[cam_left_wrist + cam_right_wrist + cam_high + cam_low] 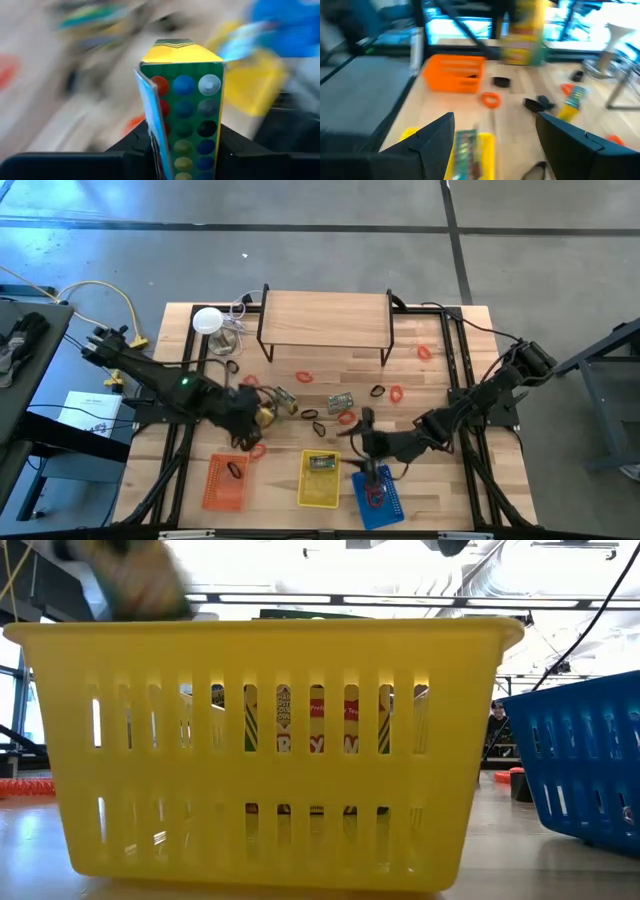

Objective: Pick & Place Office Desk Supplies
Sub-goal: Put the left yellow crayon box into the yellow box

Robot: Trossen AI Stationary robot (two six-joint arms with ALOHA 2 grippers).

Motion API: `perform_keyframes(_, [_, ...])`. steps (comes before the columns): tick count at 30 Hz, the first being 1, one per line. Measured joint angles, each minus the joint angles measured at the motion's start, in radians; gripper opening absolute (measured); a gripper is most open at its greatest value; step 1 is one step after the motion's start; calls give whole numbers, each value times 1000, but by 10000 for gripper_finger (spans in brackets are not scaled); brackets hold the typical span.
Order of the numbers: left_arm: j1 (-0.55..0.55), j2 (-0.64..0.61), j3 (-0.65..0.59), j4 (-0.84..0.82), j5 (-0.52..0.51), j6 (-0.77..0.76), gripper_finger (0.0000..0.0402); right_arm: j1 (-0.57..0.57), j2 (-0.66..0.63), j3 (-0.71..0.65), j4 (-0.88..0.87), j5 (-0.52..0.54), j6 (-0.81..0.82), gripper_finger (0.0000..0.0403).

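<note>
Left gripper (182,150) above the surface (440,370), between the orange basket (225,483) and the rack (325,320), fingers clamped on a green-and-yellow crayon box (187,100), held upright. Right gripper (495,135) over the blue basket (378,498), fingers spread, holding nothing. Red bands (304,377), black clips (377,391) and two packets (342,401) scattered on the wood; another packet in the yellow basket (319,491).

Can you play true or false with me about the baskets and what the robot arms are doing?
1. The left gripper holds a green and yellow box between its fingers. True.
2. The yellow basket sits between the orange basket and the blue basket. True.
3. The right gripper is squeezing a red loop. False: its fingers stand open and hold nothing.
4. The orange basket is empty. False: a small black piece lies in it.
</note>
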Motion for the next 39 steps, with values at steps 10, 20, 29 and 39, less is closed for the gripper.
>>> perform_keyframes(10, [-48, 146, 0, 396, -26, 290, 98, -64, 125, 0, 301, -198, -139, 268])
perform_keyframes(20, [-9, 211, 0, 481, 69, 370, 100, -88, 148, 2, 353, -179, -114, 268])
perform_keyframes(29, [-49, 211, 0, 498, 114, 517, 100, -91, 148, 8, 339, -201, -85, 268])
perform_keyframes(39, [-82, 340, 1, 536, 61, 614, 101, -29, 148, 8, 392, 27, -254, 268])
